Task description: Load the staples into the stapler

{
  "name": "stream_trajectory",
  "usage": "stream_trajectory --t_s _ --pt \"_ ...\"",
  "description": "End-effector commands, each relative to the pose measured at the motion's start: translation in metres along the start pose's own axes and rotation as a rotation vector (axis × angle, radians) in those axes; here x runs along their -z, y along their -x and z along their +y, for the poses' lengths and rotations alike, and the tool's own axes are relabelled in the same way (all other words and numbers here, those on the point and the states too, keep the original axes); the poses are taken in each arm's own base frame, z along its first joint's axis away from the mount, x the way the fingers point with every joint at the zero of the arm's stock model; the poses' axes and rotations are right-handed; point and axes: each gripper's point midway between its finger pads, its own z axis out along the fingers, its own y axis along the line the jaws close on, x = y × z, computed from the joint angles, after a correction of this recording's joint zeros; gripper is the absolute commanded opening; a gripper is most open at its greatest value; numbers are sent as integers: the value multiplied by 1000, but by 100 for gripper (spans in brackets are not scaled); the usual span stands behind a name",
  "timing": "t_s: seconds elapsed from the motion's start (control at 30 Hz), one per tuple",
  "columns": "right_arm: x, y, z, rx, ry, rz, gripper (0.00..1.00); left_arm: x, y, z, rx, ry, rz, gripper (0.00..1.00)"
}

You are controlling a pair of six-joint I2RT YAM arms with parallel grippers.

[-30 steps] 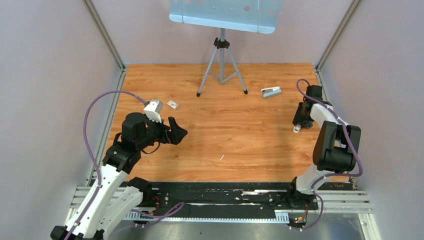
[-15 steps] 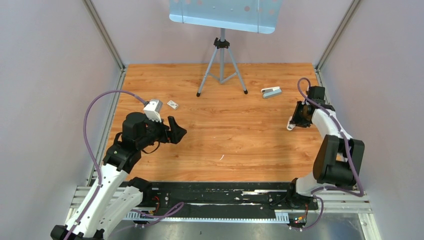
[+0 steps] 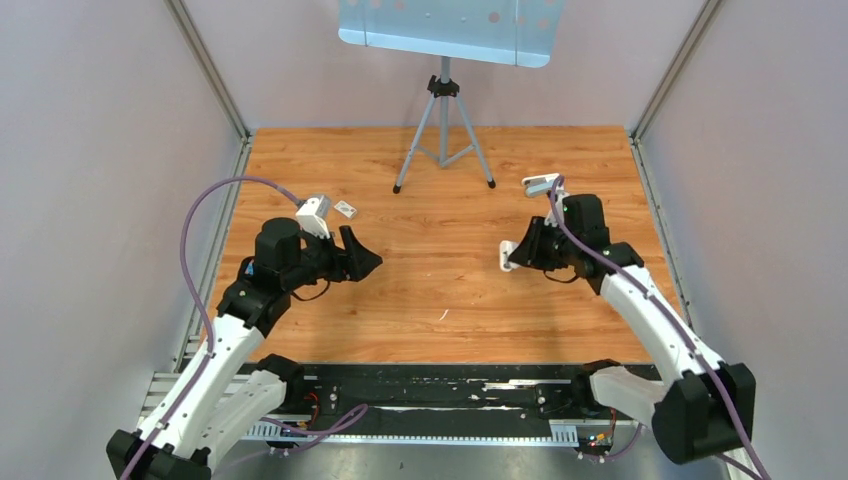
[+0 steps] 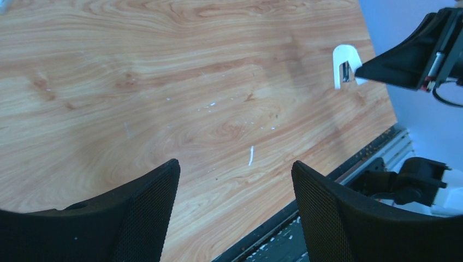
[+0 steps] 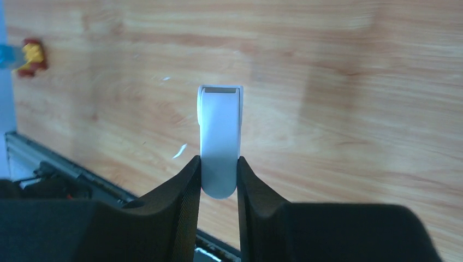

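right gripper [image 5: 218, 183]: clenched on stapler [image 5: 219, 136], sticking out past fingertips | left gripper [image 4: 235, 191]: jaws apart, nothing between, above table [image 4: 164, 82]

Both arms [image 3: 215, 370] have white shells on the long links and black housings at the joints. A purple cable [image 3: 205, 215] loops from the left arm's wrist down along its forearm; a second purple cable [image 3: 640, 305] runs along the right arm [image 3: 650, 320]. A small white-grey camera block [image 3: 313, 212] sits on the left wrist. The fingers [image 4: 139, 215] are matte black, broad and curved, with a fine mesh-like texture on the inner faces. The bases [image 3: 270, 375] are black, bolted to a black strip with thin red wiring near them
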Motion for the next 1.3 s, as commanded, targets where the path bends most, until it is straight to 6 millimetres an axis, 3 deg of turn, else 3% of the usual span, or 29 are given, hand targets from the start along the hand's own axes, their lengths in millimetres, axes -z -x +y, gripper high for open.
stream_trajectory --t_s 0.0,0.17,0.43,0.6,0.8,1.27 --pt "10 -20 56 -34 152 -6 12 -12 -7 -16 112 -107 20 76" --pt "21 -37 100 -34 272 -11 11 -27 -18 -31 164 -187 32 70" --pt "29 -43 132 -45 351 -55 11 -51 -35 -78 197 -316 53 56" --pt "30 -45 144 -69 387 -69 11 -64 -46 -99 202 -363 80 48" --pt "29 -48 152 -58 394 -65 11 -75 -55 -116 181 -389 97 47" --pt "26 -53 164 -27 409 -47 10 -89 -63 -115 141 -358 108 46"
